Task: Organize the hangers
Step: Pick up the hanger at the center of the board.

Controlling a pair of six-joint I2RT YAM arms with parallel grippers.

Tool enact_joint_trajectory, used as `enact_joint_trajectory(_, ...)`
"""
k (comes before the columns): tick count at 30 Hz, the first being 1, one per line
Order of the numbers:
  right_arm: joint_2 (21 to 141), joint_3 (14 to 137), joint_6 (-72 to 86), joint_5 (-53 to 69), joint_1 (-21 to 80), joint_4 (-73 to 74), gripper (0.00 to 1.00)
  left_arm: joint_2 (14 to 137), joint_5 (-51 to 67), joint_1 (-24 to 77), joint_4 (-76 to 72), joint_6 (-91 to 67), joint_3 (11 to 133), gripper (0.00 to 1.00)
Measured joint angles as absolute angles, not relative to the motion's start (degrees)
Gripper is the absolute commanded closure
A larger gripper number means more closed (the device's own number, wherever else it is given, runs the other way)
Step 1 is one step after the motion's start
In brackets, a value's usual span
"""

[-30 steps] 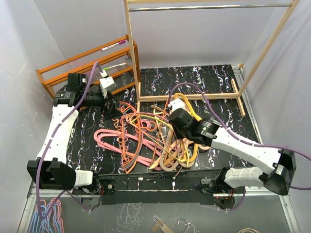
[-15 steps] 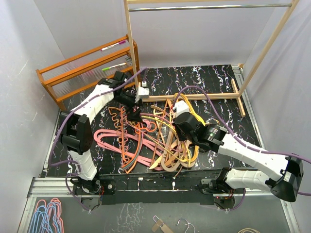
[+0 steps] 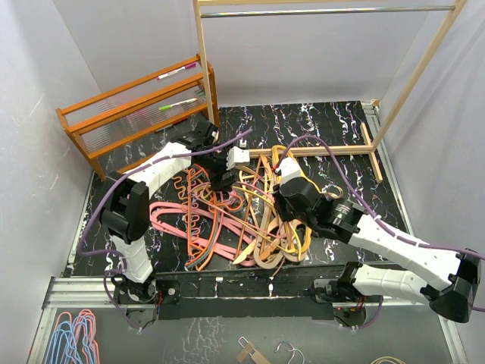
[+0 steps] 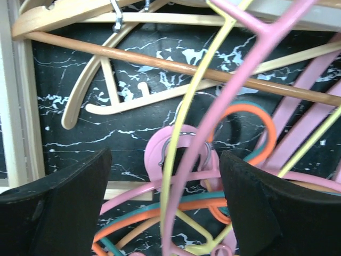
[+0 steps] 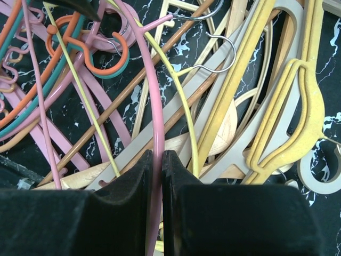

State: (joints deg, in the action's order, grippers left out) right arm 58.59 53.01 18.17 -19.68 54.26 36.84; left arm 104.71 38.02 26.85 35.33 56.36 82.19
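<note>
- Hangers [image 3: 227,220]: one tangled heap of pink, orange, teal, yellow and wooden pieces in the middle of the desk [image 3: 326,125], with hooks and bars interlocked.
- Rail [image 3: 333,10] of the tall pale frame [image 3: 201,68]: bare, with no hanger hung on it.
- Slatted rack [image 3: 129,106], far left corner: no hanger on it.
- Progress, as judged: near the start. Nothing looks sorted or hung, and the whole heap is left to separate.
- Right hand [image 5: 157,157]: clenched on the bar of a pink hanger [image 5: 155,106] at the right side of the heap.
- Left hand [image 4: 165,157]: released, with fingers wide apart on either side of a pink bar and a thin yellow one. It appears to grip neither and sits low over the far side of the heap.
- Hidden: the lower layers of the heap. The arms also cover part of it from above, so the count cannot be told, nor how far the pink hanger is caught under its neighbours.
- Cut off: blue and pink hangers [image 3: 68,334] and a wooden piece [image 3: 250,353] at the bottom edge, off the desk. Whether these are sorted cannot be told.
</note>
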Motion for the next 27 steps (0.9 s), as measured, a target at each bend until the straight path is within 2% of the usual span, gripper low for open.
enact_joint_trajectory(2,57.43,52.31,18.33,-19.11,54.26,36.49,0.92,104.95,36.29,27.24,34.02,55.92,82.15,0.44)
enact_joint_trajectory(3,56.82,51.90,18.37,-18.79,54.26,36.05,0.92,105.01,35.68,27.33,33.54,55.61,82.17,0.60)
enact_joint_trajectory(4,56.31,51.57,18.46,-18.48,54.26,35.73,0.92,105.03,35.22,27.57,33.28,55.13,82.17,0.82)
enact_joint_trajectory(5,55.66,51.00,18.57,-18.22,54.26,35.09,0.92,105.03,35.20,27.66,33.34,54.68,82.19,1.00)
enact_joint_trajectory(11,51.42,47.20,18.96,-19.51,53.08,31.42,0.91,104.09,34.24,28.75,35.07,57.10,82.15,1.00)
enact_joint_trajectory(12,50.65,46.54,18.98,-19.16,53.10,30.79,0.87,103.18,34.13,28.73,34.76,57.08,81.67,1.00)
enact_joint_trajectory(13,50.06,45.98,19.00,-18.74,53.12,30.11,0.78,102.35,33.78,28.67,34.87,56.97,81.49,1.00)
enact_joint_trajectory(15,49.21,45.28,19.33,-18.02,53.15,28.80,0.50,100.22,32.86,28.56,34.79,56.75,81.45,1.00)
enact_joint_trajectory(16,48.66,45.06,19.66,-17.26,53.15,27.86,0.42,98.89,32.42,28.47,34.59,56.58,81.36,1.00)
enact_joint_trajectory(19,46.26,43.75,20.38,-14.33,53.43,24.03,0.33,94.65,31.68,28.23,33.17,55.81,80.49,1.00)
enact_joint_trajectory(22,43.35,41.50,21.26,-11.55,53.56,21.43,0.33,91.29,31.70,28.12,31.90,55.27,79.72,1.00)
enact_joint_trajectory(23,42.44,40.64,21.63,-10.74,53.54,20.64,0.35,90.30,31.70,28.01,31.59,55.29,79.68,1.00)
enact_joint_trajectory(24,42.00,40.25,21.89,-10.33,53.52,20.29,0.41,89.71,31.73,27.90,31.40,55.29,79.61,1.00)
enact_joint_trajectory(27,41.08,39.05,22.72,-9.06,53.23,18.48,0.68,87.79,31.62,27.44,30.33,55.42,78.43,1.00)
